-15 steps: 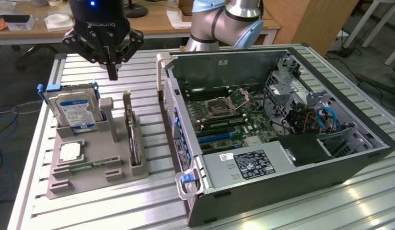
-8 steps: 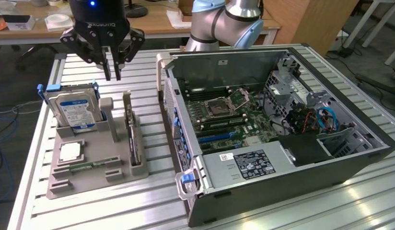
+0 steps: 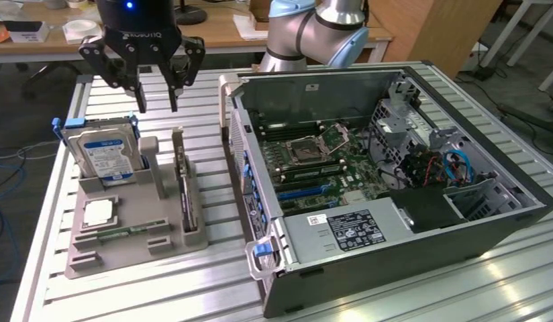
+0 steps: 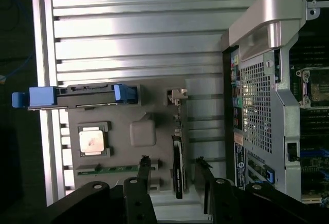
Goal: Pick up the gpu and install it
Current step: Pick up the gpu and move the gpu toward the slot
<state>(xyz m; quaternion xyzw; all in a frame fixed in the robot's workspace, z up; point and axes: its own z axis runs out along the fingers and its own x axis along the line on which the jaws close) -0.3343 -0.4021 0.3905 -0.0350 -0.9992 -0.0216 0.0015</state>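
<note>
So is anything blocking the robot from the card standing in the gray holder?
Nothing visible does. The end effector hangs open in the air above the gray holder, and the card stands on edge in its slot with its top edge bare. The hard drive stands in a separate slot, toward the exterior view's left.

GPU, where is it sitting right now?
In the exterior view the gpu stands on edge in the gray holder, between the hard drive on the exterior view's left and the open computer case on its right.
</note>
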